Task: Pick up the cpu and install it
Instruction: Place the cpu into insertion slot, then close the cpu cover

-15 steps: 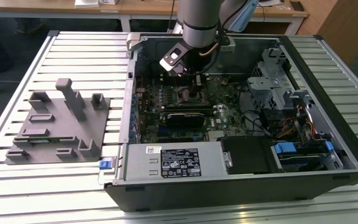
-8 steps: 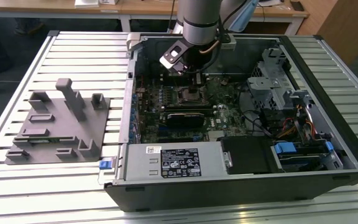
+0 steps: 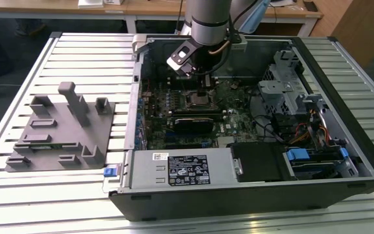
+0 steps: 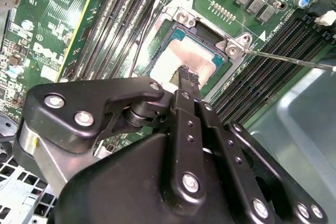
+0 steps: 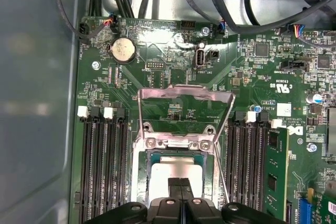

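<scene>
Items as I see them from my station:

1. Silver slatted metal table. It has bare slats along its near edge and at its exterior-view left corners.
2. Open black computer case, lying toward the table's exterior-view right edge.
3. Grey plastic fixture with upright blocks, near the table's exterior-view left edge, just beside the case.
4. Grey robot arm, reaching steeply down into the case from its far edge.
5. Green motherboard on the case floor.
6. Black gripper, fingers pressed together, tips over the cpu. I cannot tell whether they touch it.
7. Silver hinged socket frame, raised open, with memory slots close on both sides.
8. Silvery-white square cpu, lying inside the socket.
</scene>
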